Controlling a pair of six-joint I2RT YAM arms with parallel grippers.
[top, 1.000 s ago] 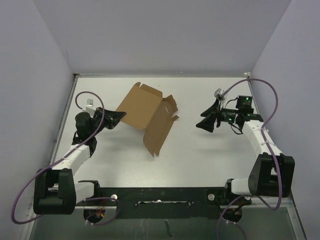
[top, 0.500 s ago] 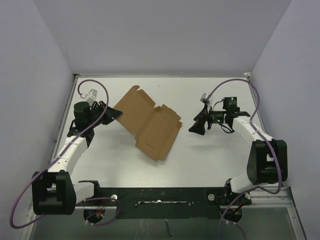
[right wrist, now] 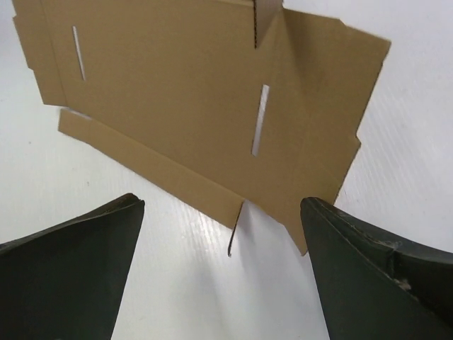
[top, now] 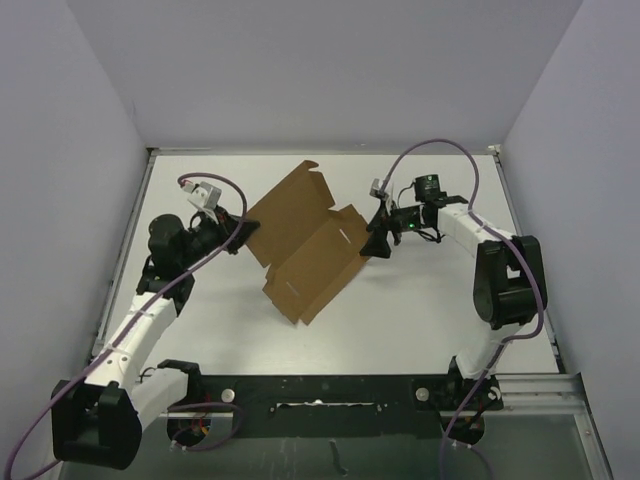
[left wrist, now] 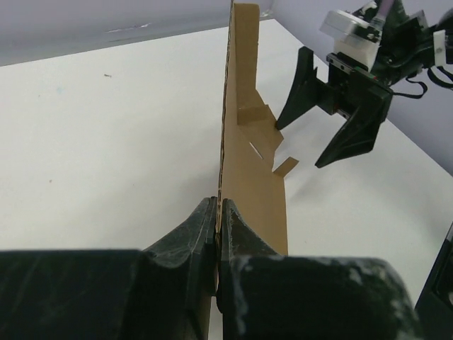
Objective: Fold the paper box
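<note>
Brown: one paper box (top: 303,243); black: two end effectors (top: 238,222) (top: 373,235).

You will find no text, label, brand, number or sign that can be read in any view; the paper box (top: 300,240) shows plain brown faces.

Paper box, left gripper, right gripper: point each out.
paper box (top: 305,245), top view, middle panel.
left gripper (left wrist: 217,207), left wrist view, fingertips shut on the sheet's edge.
right gripper (top: 374,232), top view, gap between open fingers.
</note>
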